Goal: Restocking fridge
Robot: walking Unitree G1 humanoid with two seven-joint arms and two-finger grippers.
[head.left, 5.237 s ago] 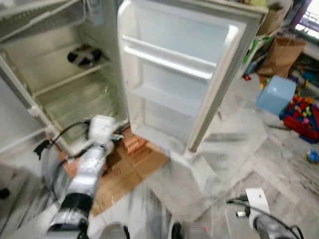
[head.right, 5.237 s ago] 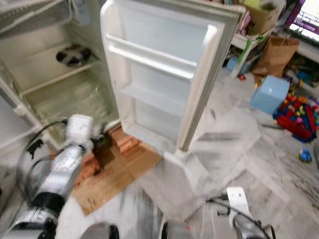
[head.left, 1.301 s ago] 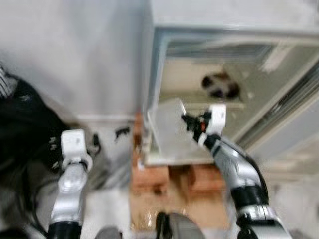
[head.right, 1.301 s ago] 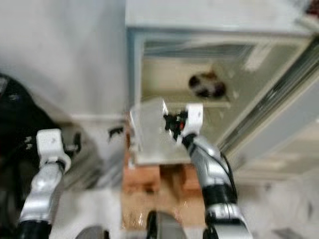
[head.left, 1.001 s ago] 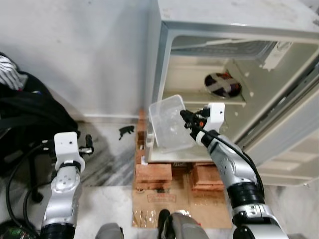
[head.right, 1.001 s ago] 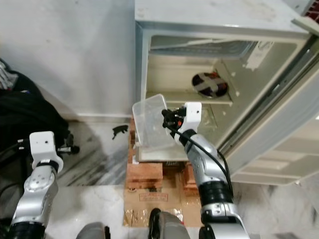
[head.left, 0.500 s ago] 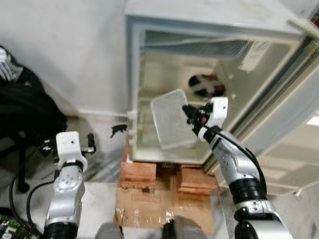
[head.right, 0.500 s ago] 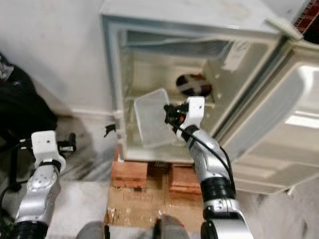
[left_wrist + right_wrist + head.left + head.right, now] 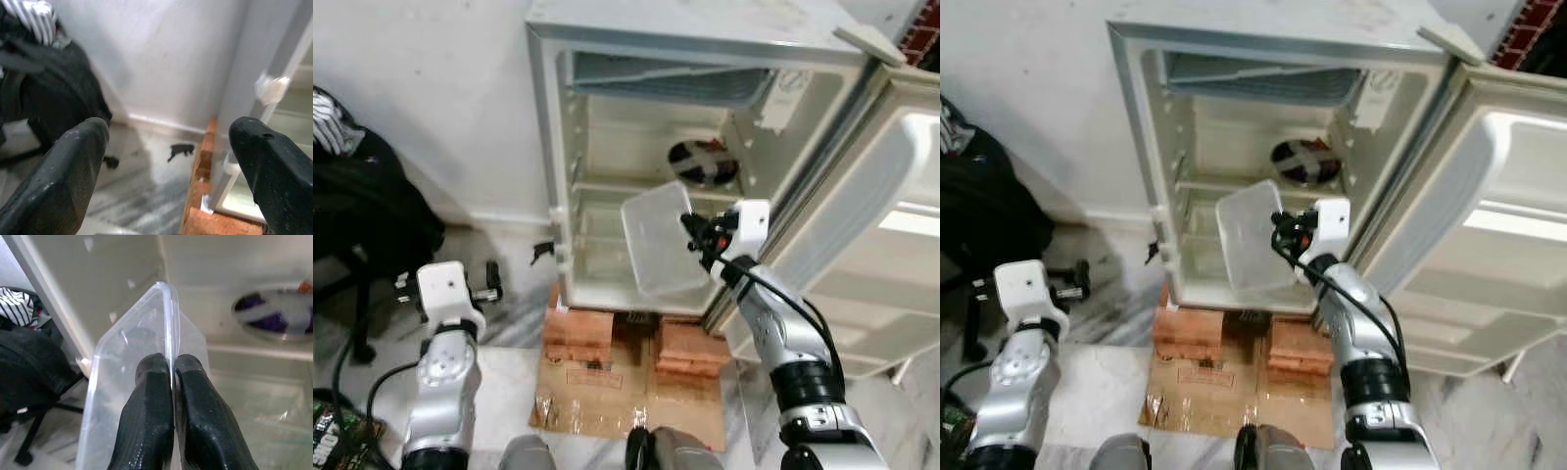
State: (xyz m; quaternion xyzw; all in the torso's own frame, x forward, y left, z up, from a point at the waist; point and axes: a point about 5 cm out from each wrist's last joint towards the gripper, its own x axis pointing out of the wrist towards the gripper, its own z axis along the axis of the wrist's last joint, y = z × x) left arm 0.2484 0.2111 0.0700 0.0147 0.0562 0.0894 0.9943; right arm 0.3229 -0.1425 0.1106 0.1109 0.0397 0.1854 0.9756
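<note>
— What do we have in the right pincer (image 9: 171, 377)?

— A clear plastic container (image 9: 661, 240), pinched by its rim between the two black fingers (image 9: 149, 396), which are closed tight on the thin edge. We hold it tilted on edge, in front of the open fridge (image 9: 636, 147), level with the lower compartment and just below the middle shelf (image 9: 1224, 188).

— Anything already inside?

— A dark round dish with a pale cross over it (image 9: 1299, 163) sits on that shelf, near the back wall (we cannot tell what it holds). The fridge door (image 9: 1489, 225) stands swung wide to our right.

— And the left pincer (image 9: 168, 161)?

— Its fingers are spread wide apart, gripping nothing. That arm is low beside the fridge, over the marble floor (image 9: 127, 191), near a black bag (image 9: 362, 211). The fridge itself rests on bricks (image 9: 582, 323), with flattened cardboard (image 9: 617, 387) in front.
</note>
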